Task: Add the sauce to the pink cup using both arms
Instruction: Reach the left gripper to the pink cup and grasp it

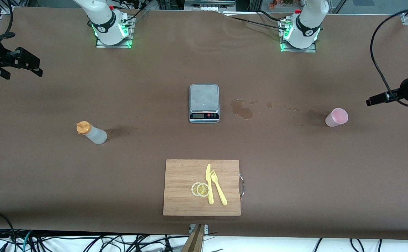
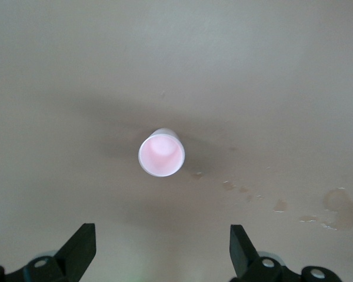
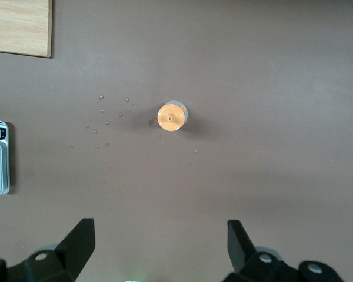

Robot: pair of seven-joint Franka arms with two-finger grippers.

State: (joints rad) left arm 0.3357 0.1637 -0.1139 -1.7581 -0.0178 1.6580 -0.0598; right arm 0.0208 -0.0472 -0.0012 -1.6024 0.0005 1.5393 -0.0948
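Standing upright on the brown table (image 1: 155, 70) toward the right arm's end: sauce bottle (image 1: 92, 132), orange-yellow cap on top. Standing upright toward the left arm's end: pink cup (image 1: 336, 117), mouth up, interior looking empty in the left wrist view.

Hanging high at the left arm's end of the table: left gripper (image 2: 162, 249), partly showing at the front view's edge. Fingers (image 2: 82, 244) spreading wide, holding nothing. In the left wrist view, looking straight down onto the pink cup (image 2: 161, 153); cup sitting well below the fingertips and clear of both, roughly centred across the gap, offset ahead of the tips, not between them.

Hanging high at the right arm's end: right gripper (image 3: 159, 247), also at the front view's edge. Fingers (image 3: 79, 241) likewise spreading wide, gripping nothing. In the right wrist view, looking down on the cap of the sauce bottle (image 3: 172, 116); bottle lying well below, touching neither finger, about midway across the gap and ahead of the tips.

Sitting between bottle and cup, mid-table: steel kitchen scale (image 1: 204, 103), with wet stains (image 1: 242, 108) beside it toward the cup. Lying nearer the front camera: wooden cutting board (image 1: 183, 189), carrying yellow knife (image 1: 209, 183), yellow fork (image 1: 218, 187) and two lemon slices (image 1: 200, 189).
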